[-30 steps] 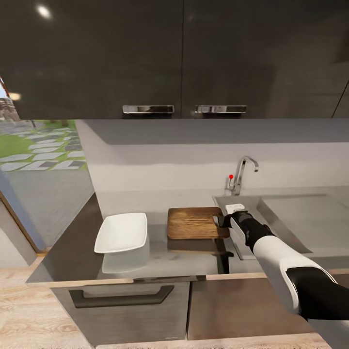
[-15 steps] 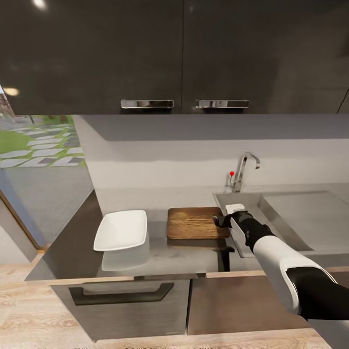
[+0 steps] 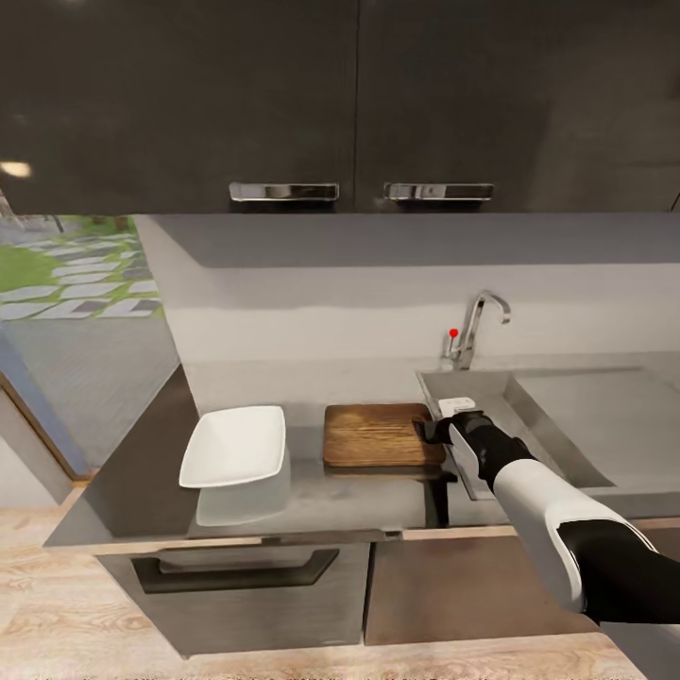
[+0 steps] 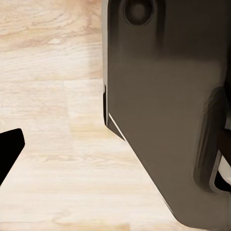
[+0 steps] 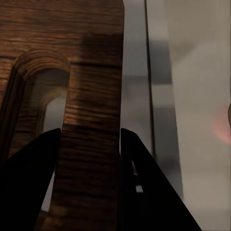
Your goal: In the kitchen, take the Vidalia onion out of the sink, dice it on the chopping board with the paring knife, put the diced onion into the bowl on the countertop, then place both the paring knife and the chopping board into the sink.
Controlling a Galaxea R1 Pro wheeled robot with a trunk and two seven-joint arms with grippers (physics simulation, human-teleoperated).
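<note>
The dark brown chopping board (image 3: 373, 434) lies on the grey countertop (image 3: 312, 501), just left of the sink (image 3: 486, 397). My right gripper (image 3: 430, 433) is at the board's right end. In the right wrist view its two dark fingers (image 5: 33, 183) press on either side of the wooden strip of the board (image 5: 91, 106) beside the handle slot, shut on it. The white square bowl (image 3: 234, 446) sits left of the board. The Vidalia onion and the paring knife are out of view. One dark fingertip (image 4: 8, 150) of the left gripper hangs over the wooden floor.
A chrome tap (image 3: 475, 326) with a red knob stands behind the sink, and the flat drainboard (image 3: 604, 416) stretches to the right. Dark wall cabinets (image 3: 359, 104) hang above. A blurred pinkish patch (image 5: 224, 124) shows inside the sink. A drawer front (image 3: 236, 581) sits under the countertop.
The head camera has shifted slightly, so most of the picture has slid a little. The right arm and the board keep their places relative to each other, but the bowl has slid up slightly relative to them.
</note>
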